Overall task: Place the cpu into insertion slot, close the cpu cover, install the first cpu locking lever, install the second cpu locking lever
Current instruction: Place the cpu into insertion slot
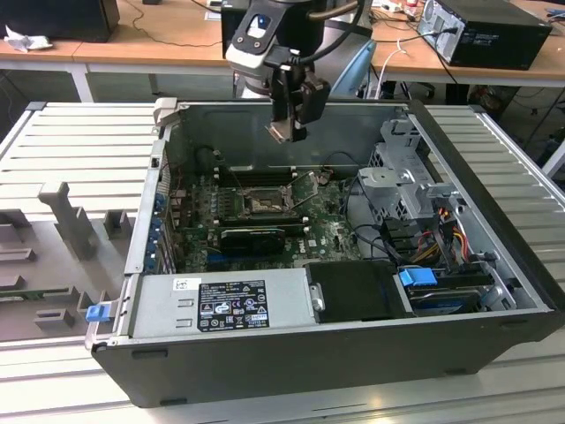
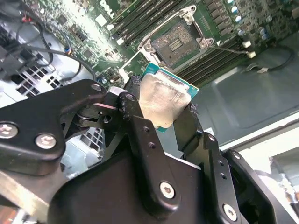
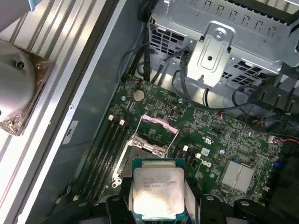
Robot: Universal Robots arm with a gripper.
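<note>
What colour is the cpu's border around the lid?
Teal-green on the cpu, clearest in the second wrist view.

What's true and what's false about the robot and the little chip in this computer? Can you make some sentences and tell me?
1. The jaws hold the cpu. True.
2. The chip already sits in its socket. False: the insertion slot is empty, and the cpu hangs in the air.
3. The metal lid over the socket is shut. False: the cpu cover stands open.
4. The computer case is open. True.
</note>
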